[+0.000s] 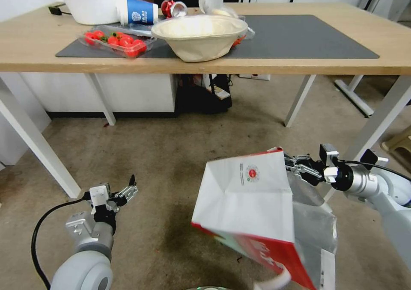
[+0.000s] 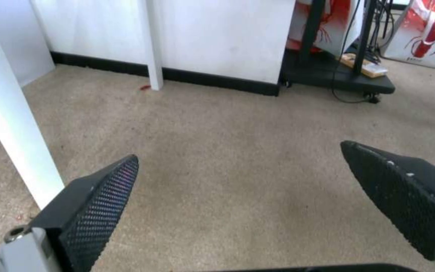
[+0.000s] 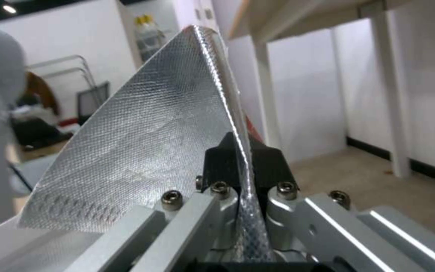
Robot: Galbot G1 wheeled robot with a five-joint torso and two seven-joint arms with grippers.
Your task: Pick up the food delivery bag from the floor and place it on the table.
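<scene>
Seen from the right wrist: right gripper (image 3: pixel 242 166) clamped on the foil-lined rim of the food delivery bag (image 1: pixel 252 200), tilted off the floor (image 1: pixel 171 161), mouth rightward, below the table (image 1: pixel 214 65); left gripper (image 2: pixel 238 189) wide open, empty.

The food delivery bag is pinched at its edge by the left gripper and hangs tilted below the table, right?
Not the left. The right gripper has its jaws shut on the food delivery bag, as the right wrist view shows. The bag does hang tilted below the table; the left gripper is open over the floor.
</scene>
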